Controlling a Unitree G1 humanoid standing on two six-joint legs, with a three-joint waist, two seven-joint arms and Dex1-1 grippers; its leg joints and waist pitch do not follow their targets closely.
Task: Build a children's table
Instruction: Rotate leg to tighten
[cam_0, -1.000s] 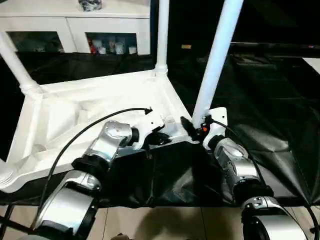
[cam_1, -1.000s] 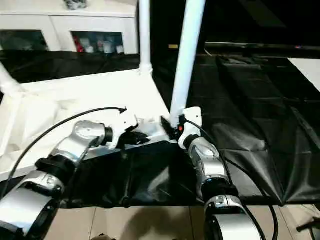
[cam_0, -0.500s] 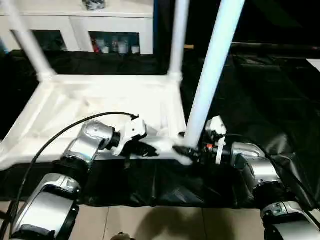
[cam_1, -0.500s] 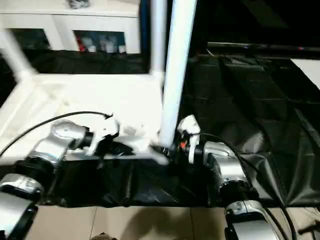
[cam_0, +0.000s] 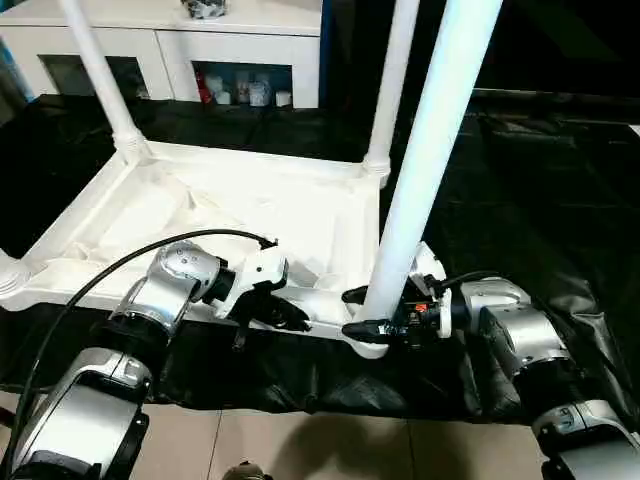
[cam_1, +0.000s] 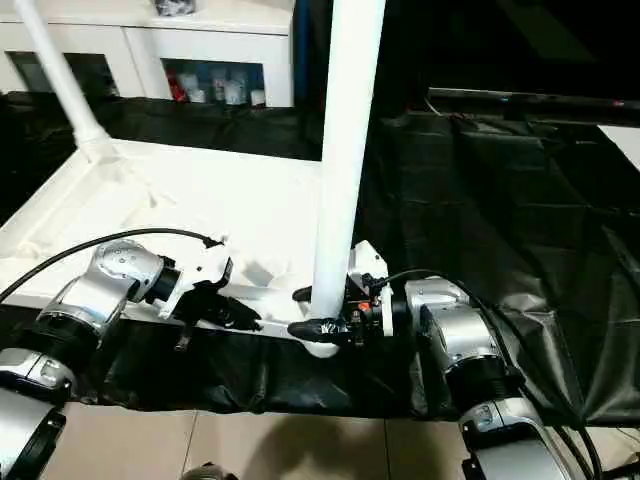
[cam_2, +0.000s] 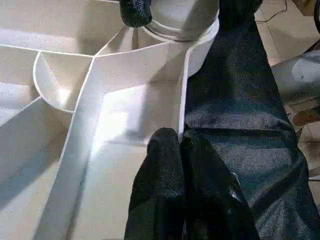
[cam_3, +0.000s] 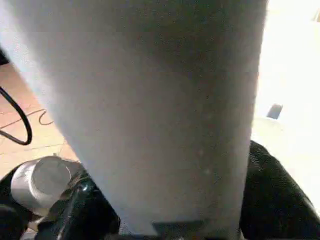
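Left eye view: one white plastic tabletop (cam_0: 200, 215), lying upside down with its ribbed underside up on a surface draped in black sheeting (cam_0: 540, 180). Three white legs stand upright in corner sockets: a far-left leg (cam_0: 100, 75), a far-right leg (cam_0: 392, 85), and a near-right leg (cam_0: 430, 160), the thickest in view, rising from the socket at the tabletop's near right corner. A further socket shows at the left edge (cam_0: 8, 275). Left claw (cam_0: 280, 315): black fingers clenched on the tabletop's near rim, just left of the near-right socket; in the left wrist view the two fingers (cam_2: 165, 165) sit pressed together with the thin white rim wall caught between them, black sheeting to one side and ribbed compartments to the other. Right claw (cam_0: 365, 312): fingers spread around the base of the near-right leg just above its socket, one finger on the far side and one on the near side, grasping the leg; the right wrist view shows the leg's white tube close against the camera between the dark fingers. Both silver forearms reach in from the near edge, a black cable arching over the left one. Behind the surface stands a white cabinet (cam_0: 170, 45) with glass doors.
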